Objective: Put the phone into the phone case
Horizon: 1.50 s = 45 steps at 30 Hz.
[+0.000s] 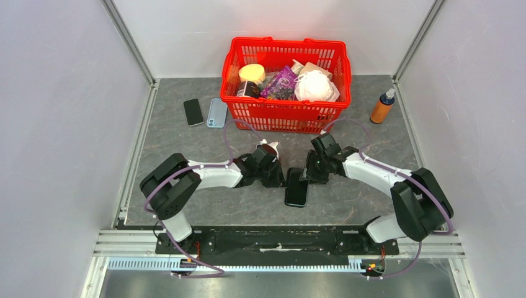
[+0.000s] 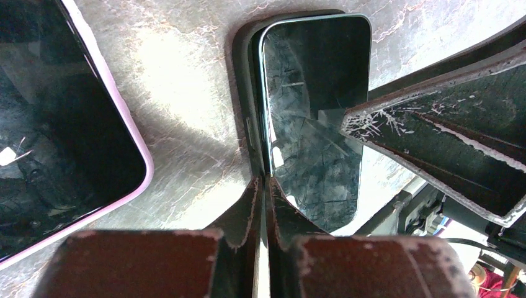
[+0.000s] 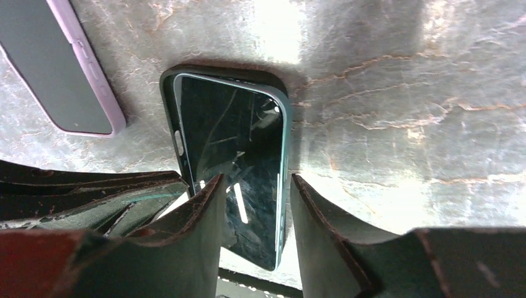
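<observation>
Black glass-fronted phone: lies flat at centre of grey marbled table, only partly in dark rubbery case. Left gripper: reaches in low from the left, fingers pressed together, tips at the case's long edge. Right gripper: leans in opposite, fingers narrowly parted over the screen, gripping nothing.

You won't find any text, brand, number or sign here that can be read. Any print on the purple packet and the yellow-lidded jar in the red basket is too small for you to make out from the top view. The same goes for the orange bottle. In both wrist views the phone shows you only dark glass with reflections, with no characters on it.
</observation>
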Tool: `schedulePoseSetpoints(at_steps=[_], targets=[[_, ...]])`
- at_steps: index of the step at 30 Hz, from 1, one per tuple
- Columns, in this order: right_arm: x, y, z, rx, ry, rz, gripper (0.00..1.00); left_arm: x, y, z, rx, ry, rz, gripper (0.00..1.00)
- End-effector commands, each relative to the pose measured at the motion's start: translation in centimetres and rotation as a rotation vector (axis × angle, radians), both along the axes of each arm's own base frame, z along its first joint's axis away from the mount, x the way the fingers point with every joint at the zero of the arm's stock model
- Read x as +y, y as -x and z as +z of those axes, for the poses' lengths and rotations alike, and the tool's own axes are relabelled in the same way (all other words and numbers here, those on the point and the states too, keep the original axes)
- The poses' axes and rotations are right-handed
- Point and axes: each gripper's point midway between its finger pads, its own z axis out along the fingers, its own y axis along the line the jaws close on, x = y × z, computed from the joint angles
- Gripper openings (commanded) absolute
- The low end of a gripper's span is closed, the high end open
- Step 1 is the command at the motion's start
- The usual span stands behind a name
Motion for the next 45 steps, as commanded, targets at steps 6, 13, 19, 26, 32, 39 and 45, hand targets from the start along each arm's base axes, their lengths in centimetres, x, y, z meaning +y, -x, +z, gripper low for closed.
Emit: schedulePoseSetpoints(at_steps=[6, 13, 19, 26, 32, 39, 45], targets=[[-1.1, -0.7, 1.8, -0.058, 0.144, 0.002, 0.56, -0.9, -0.9, 0.6, -0.039, 0.014, -0.008, 0.09], [-2.0, 0.9, 1.8, -0.064, 0.16, -0.028, 0.57, -0.9, -0.6, 1.0, -0.044, 0.023, -0.02, 0.16], [-0.8, 2.0, 0.8, -0.061, 0.147, -0.024, 0.55, -1.2, -0.4, 0.9, -0.042, 0.031, -0.035, 0.23], [-0.1, 1.7, 0.1, -0.059, 0.188, -0.013, 0.43, -1.6, -0.4, 0.3, -0.027, 0.048, -0.034, 0.24], [0.7, 1.4, -0.1, -0.062, 0.194, 0.004, 0.3, -1.7, -0.4, -0.2, -0.019, 0.042, -0.037, 0.22], [3.0, 1.2, -0.5, -0.071, 0.178, 0.048, 0.23, -2.0, -0.4, -0.1, -0.016, 0.055, -0.04, 0.26], [4.3, 1.4, -1.1, -0.071, 0.172, 0.069, 0.23, -2.2, -0.4, 0.3, -0.021, 0.069, -0.038, 0.36]])
